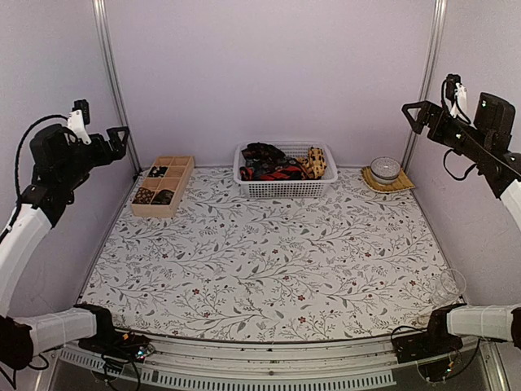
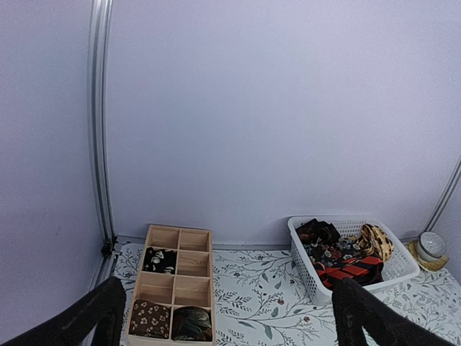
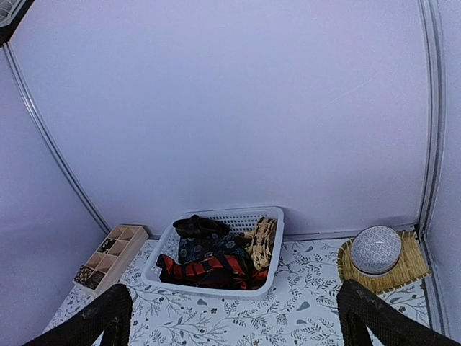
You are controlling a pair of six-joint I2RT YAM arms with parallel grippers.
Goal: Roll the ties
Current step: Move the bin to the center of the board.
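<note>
Several loose ties [image 1: 277, 165] heaped in the white mesh basket [image 1: 285, 191], as seen from the top camera: dark floral at its left end, red-black at the front, yellow patterned at its right end. Left of the basket, a wooden tray [image 1: 151, 210] with rolled ties [image 1: 145, 195] in some compartments. Right of the basket, a patterned bowl [image 1: 385, 169] on a straw mat [image 1: 404, 186]. Far left of the basket and high above the floral tablecloth [image 1: 269, 261], the left gripper [image 1: 120, 142], jaws spread wide, nothing between them. Far right of the basket, equally high, the right gripper [image 1: 413, 115], likewise spread and empty.

From the left wrist: two dark fingers [image 2: 90, 321] at the bottom corners, well apart, holding nothing. Between them, the tray left of the basket, three compartments filled: a black-and-white roll in the left column, second row from the back, then a brown floral roll and a dark roll side by side in the nearest row. In the basket, the loose heap against its walls.

From the right wrist: two dark fingers [image 3: 101, 321] wide apart at the lower corners, gripping nothing. Basket between them, red-black tie across the front, yellow one leaning on the right wall, dark ones behind. Bowl and mat right of the basket; tray off to its left.
</note>
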